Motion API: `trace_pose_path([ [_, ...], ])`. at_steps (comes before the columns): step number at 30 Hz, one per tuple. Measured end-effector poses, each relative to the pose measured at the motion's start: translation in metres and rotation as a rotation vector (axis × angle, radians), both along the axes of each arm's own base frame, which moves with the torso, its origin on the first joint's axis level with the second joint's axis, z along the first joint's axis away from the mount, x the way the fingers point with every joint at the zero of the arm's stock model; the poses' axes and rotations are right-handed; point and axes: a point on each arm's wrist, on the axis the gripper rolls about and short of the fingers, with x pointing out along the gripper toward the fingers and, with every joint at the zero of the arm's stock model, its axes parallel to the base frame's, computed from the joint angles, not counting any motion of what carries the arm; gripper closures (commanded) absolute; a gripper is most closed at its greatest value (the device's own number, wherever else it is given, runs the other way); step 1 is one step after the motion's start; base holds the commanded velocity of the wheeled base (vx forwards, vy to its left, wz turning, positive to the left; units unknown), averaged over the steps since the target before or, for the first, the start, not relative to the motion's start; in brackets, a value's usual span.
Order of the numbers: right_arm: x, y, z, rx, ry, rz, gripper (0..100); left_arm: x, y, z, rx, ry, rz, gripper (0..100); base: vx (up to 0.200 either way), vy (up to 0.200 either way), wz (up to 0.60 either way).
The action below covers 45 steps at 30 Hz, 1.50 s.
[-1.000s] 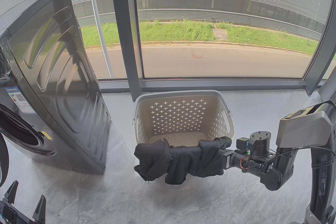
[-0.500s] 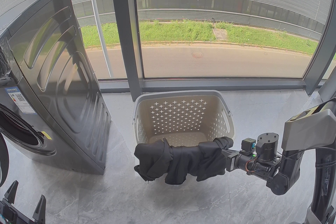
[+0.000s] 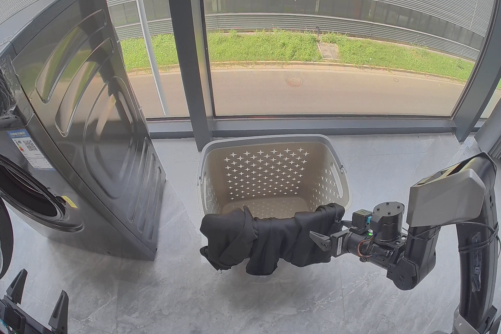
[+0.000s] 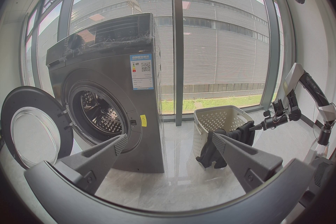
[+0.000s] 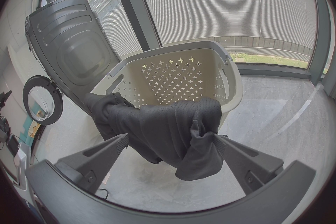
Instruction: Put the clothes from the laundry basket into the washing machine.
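1. Nearest, at 7 o'clock low over the floor, the left gripper hangs with its jaws spread and nothing in them. It sits where it sat a second ago.
2. At 4 o'clock the right gripper is the one that changed. Half a second ago its tips were buried in the cloth. Now the jaws stand wide apart and a fingertip shows bare at the cloth's 3 o'clock end.
3. The black garment has not shifted. It lies draped along the near rim, one bunched end hanging down outside at 9 o'clock. I take it that the grip was let go, so nothing has left for the drum and a fresh hold is needed, perhaps deeper into the bundle.
4. The laundry basket stands as before, its pale bottom showing behind the cloth.
5. Farthest round, at 9 to 10 o'clock, the washing machine waits unchanged, its round door swung open and the drum exposed.
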Motion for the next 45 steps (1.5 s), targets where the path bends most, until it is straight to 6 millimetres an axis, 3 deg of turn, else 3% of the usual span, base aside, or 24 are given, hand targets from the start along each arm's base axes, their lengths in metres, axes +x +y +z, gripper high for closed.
trace_pose_path([
  [9,0.012,0.003,-0.009,0.001,-0.016,-0.012,0,0.0,0.0,0.0,0.0,0.0,0.0,0,0.0,0.0,0.0],
  [10,0.013,0.003,-0.009,0.001,-0.017,-0.014,100,0.0,0.0,0.0,-0.001,0.0,0.0,0,0.0,0.0,0.0],
  [32,0.003,0.012,-0.01,0.01,-0.006,0.023,100,0.0,0.0,0.0,-0.001,0.0,-0.001,0,0.0,0.0,0.0],
  [38,-0.009,0.022,0.011,0.039,-0.032,0.063,100,0.0,0.0,0.0,-0.001,0.001,0.0,0,0.0,0.0,0.0],
  [45,-0.029,0.03,0.048,0.079,-0.1,0.109,100,0.0,0.0,0.0,-0.001,0.0,0.0,0,0.0,0.0,0.0],
])
